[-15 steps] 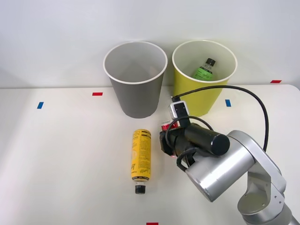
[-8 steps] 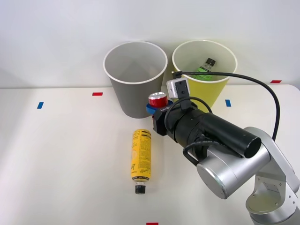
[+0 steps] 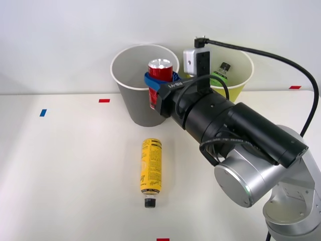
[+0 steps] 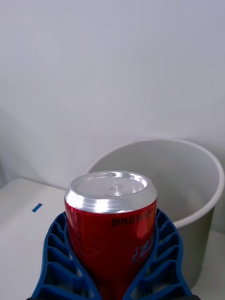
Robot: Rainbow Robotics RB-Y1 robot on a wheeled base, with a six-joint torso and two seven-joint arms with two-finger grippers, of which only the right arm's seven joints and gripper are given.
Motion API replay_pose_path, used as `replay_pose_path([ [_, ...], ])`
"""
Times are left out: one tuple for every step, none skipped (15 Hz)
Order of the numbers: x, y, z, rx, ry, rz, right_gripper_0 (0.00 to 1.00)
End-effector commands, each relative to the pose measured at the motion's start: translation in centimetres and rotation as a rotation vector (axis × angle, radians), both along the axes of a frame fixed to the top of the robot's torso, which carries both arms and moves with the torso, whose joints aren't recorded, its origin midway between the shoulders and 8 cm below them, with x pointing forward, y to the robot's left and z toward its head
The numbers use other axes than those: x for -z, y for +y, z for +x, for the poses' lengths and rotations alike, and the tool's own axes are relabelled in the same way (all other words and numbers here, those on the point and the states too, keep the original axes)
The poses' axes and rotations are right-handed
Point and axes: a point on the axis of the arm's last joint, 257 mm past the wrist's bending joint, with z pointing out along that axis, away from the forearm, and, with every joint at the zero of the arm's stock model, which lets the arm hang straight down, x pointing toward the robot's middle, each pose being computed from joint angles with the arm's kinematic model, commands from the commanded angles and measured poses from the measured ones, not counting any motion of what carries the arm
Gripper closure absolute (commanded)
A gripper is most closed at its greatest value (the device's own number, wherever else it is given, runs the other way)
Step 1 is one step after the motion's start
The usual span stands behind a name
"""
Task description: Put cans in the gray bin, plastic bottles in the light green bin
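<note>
My right gripper point(image 3: 159, 84) is shut on the red can point(image 3: 160, 75), holding it upright in the air at the near right rim of the gray bin point(image 3: 131, 103). The wrist view has the red can point(image 4: 111, 225) clasped between the blue ribbed fingers point(image 4: 61, 258), with the gray bin point(image 4: 197, 187) just beyond it. A yellow-labelled plastic bottle point(image 3: 150, 170) lies on the white table, black cap toward me. The green-labelled bottle point(image 3: 219, 74) rests inside the light green bin point(image 3: 241, 83), right of the gray one and partly hidden by my arm.
The two bins stand side by side at the table's back edge against a white wall. Small red point(image 3: 104, 100) and blue point(image 3: 43, 112) tape marks dot the table. My arm's black cable point(image 3: 281, 63) arcs over the right side.
My right gripper has lifted the red can from the table beside the yellow bottle and carried it up and back to the gray bin's rim. The yellow bottle has not moved.
</note>
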Motion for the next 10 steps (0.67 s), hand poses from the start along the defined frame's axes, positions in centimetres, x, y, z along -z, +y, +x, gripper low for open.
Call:
replay_pose_path([
  [-3.9,1.5,0.6,-0.027,-0.034,0.078,1.00],
  [-5.2,2.1,1.5,-0.031,-0.042,0.099,1.00],
  [-6.3,2.6,2.4,-0.030,-0.046,0.118,1.00],
  [-7.0,3.2,3.3,-0.032,-0.048,0.137,1.00],
  [-7.8,3.8,4.2,-0.035,-0.061,0.154,1.00],
  [-8.5,5.1,5.3,-0.043,-0.067,0.171,1.00],
  [-9.1,5.8,6.3,-0.042,-0.073,0.190,1.00],
  [-9.2,5.9,7.7,-0.028,-0.084,0.188,1.00],
  [-9.3,6.0,8.7,-0.021,-0.094,0.185,1.00],
  [-9.6,6.4,10.0,-0.013,-0.109,0.175,1.00],
])
